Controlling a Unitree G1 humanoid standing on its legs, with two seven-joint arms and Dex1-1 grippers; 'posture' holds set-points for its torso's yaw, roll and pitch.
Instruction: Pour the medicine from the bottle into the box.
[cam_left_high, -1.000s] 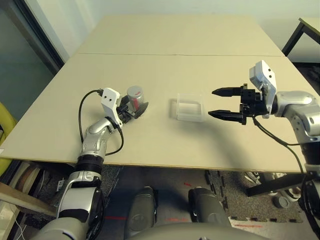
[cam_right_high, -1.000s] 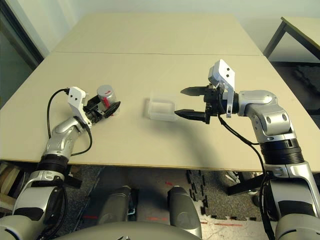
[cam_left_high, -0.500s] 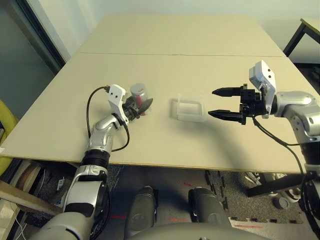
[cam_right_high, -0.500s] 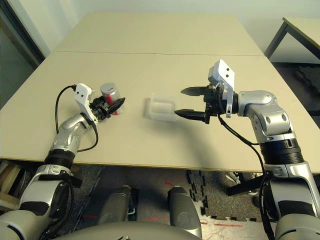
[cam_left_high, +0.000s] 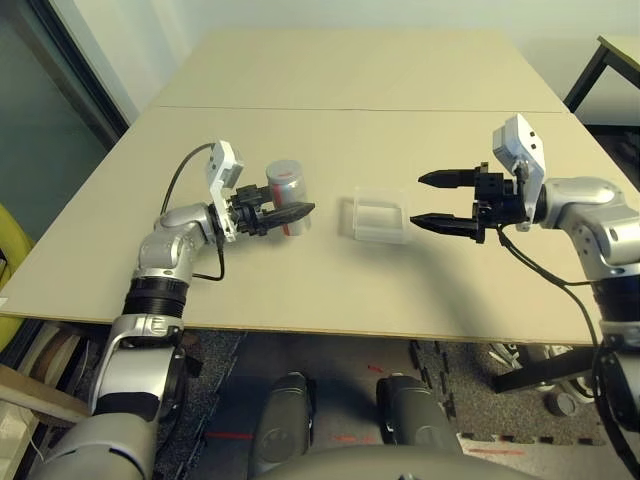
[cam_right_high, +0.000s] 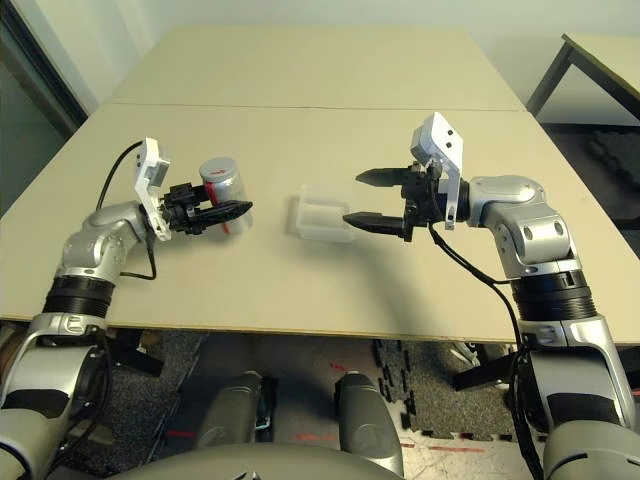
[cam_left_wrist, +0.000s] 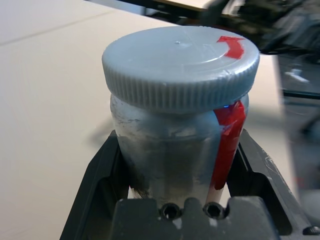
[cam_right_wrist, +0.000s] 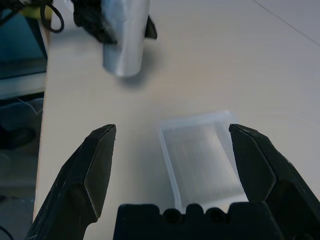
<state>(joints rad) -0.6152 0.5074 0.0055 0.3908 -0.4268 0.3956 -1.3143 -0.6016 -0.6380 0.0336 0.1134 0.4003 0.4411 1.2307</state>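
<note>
left gripper (cam_left_high: 290, 213) clamps capped bottle (cam_left_high: 285, 193) beside box (cam_left_high: 378, 219).

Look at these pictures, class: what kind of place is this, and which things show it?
Probably a robotics lab or test room. Two plain beige tables stand pushed together, bare except for a small grey-capped plastic bottle with a red stripe and a clear shallow plastic box. Dark interlocking floor mats lie below.
</note>
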